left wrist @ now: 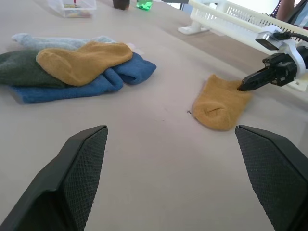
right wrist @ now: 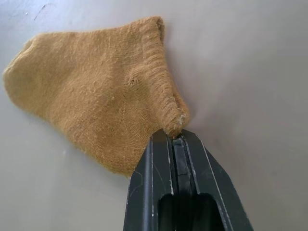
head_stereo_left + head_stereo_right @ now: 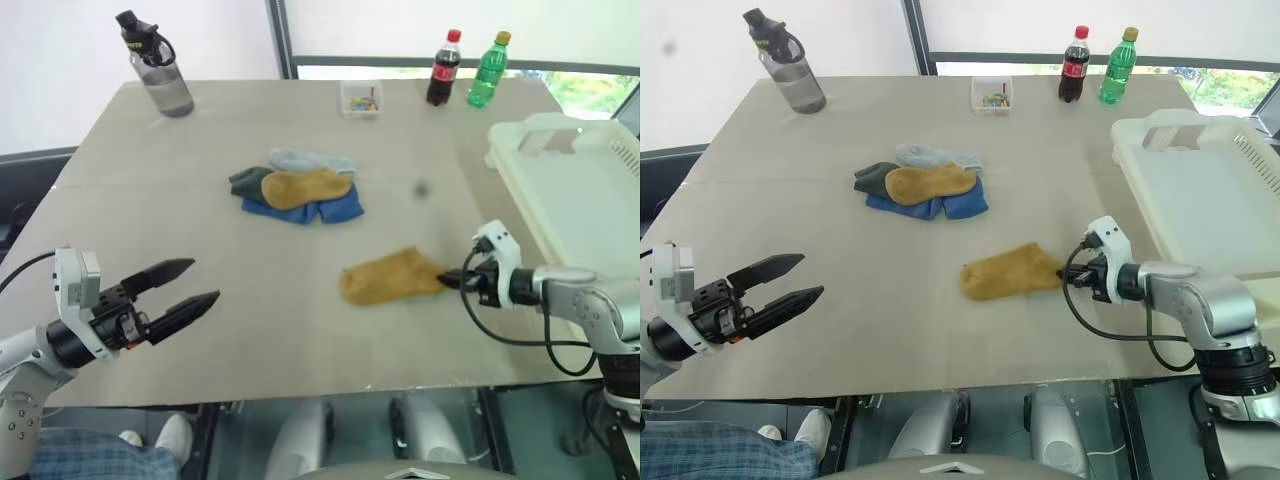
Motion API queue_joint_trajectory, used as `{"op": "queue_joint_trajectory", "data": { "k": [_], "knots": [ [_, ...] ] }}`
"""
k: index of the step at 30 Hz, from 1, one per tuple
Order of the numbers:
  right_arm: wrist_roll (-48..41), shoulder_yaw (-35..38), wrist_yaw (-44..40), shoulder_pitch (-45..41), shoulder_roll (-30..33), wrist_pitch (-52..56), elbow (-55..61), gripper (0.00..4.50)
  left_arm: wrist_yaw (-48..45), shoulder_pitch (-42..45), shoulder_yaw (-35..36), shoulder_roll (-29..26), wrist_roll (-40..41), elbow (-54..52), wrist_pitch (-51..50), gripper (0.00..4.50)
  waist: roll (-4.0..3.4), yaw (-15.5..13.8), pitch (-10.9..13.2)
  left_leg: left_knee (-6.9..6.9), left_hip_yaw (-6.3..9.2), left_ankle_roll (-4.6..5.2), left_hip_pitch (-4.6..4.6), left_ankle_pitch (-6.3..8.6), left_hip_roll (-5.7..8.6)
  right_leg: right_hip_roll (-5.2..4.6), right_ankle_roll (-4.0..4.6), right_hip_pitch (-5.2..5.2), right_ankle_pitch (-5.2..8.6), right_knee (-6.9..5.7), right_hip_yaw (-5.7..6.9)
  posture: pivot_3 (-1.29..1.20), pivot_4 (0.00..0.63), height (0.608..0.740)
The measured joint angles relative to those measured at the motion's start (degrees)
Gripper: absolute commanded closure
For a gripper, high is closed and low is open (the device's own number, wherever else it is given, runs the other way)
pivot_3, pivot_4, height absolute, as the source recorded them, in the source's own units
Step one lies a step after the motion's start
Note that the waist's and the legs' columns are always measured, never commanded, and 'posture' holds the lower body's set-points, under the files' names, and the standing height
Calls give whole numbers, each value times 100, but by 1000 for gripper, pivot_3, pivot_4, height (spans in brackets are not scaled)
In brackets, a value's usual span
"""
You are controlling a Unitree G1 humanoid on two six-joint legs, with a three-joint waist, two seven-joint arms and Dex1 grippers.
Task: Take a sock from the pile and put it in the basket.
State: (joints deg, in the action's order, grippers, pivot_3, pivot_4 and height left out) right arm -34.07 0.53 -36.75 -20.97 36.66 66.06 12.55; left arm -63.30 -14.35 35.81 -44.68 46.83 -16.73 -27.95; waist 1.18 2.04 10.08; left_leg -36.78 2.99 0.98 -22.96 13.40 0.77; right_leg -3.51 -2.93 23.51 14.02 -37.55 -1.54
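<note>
Right gripper (image 2: 174,136) is pinched tight on the ribbed cuff corner of a fuzzy mustard sock (image 3: 390,275), which lies flat on the matte table (image 3: 200,250). At its three o'clock sits the ribbed cream plastic basket (image 3: 575,190); the soft pile (image 3: 297,187) lies at eleven. Left gripper (image 3: 185,290) hovers with jaws spread wide, empty.

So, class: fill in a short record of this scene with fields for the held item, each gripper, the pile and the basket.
held item: mustard yellow sock, lying on the table
right gripper: shut on the sock's cuff corner
left gripper: open, empty
pile: blue, green-grey, pale grey and yellow socks, mid-table
basket: large cream-white plastic basket, no sock visible inside
</note>
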Motion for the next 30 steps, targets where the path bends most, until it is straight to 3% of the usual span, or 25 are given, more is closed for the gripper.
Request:
{"op": "queue_joint_trajectory", "data": {
  "k": [10, 13, 15, 16, 19, 20, 21, 30],
  "knots": [
    [-59, -76, -17, 51, -2, 240, 255, 4489, -1, 1, 0, 0, -12, 0, 0, 0, 0, 1, 0, 0, 1, 0, -1, 0, 0, -4, 1, 0, 0, 0, 0, 0, 150, 740],
    [-64, -81, -21, 80, -18, 228, 328, 3682, -2, 3, 0, 0, -12, 3, 0, 0, 0, -2, 0, 0, 2, 0, -1, 0, 0, -3, 1, 1, 0, 0, 1, 0, 150, 740],
    [-76, -82, -53, 134, -18, 191, 424, 2704, -6, 24, -9, 0, -13, 12, 0, 0, 0, -3, 0, 1, 2, 0, -1, 0, 0, -4, 0, 0, 0, 0, 1, 0, 150, 740],
    [-98, -82, -83, 157, -16, 174, 471, 2553, -8, 31, -14, 0, -14, 15, 0, 0, 0, -3, 0, 0, 1, 0, 0, 0, 0, -4, 0, 0, 0, 0, 1, 0, 150, 740],
    [-158, -82, -213, 232, 103, 89, 583, 895, -12, 56, -34, 0, -18, 21, 0, 0, 0, -10, 0, -3, 0, 0, 0, 0, 1, -5, 0, -1, 0, -2, 1, 0, 150, 740],
    [-181, -69, -263, 271, 167, 72, 635, 732, -13, 58, -34, 0, -19, 22, 0, 0, 0, -14, 0, -4, 1, 0, 0, 0, 1, -6, 0, -1, 0, -2, 1, 0, 150, 740],
    [-221, -39, -328, 364, 313, 33, 709, 179, -13, 55, -34, 0, -24, 22, 0, 0, 1, -39, 0, -4, 1, 0, -1, 0, 2, -6, 0, -1, 0, -1, 2, 0, 150, 740],
    [-262, 577, -728, 956, 1014, -604, 1025, 52, -10, 69, -44, 2, -58, 54, 0, 0, 0, -135, 3, -4, 0, 0, -6, 0, 2, -6, -1, 1, 1, 2, 4, 0, 150, 740]
  ]
}}
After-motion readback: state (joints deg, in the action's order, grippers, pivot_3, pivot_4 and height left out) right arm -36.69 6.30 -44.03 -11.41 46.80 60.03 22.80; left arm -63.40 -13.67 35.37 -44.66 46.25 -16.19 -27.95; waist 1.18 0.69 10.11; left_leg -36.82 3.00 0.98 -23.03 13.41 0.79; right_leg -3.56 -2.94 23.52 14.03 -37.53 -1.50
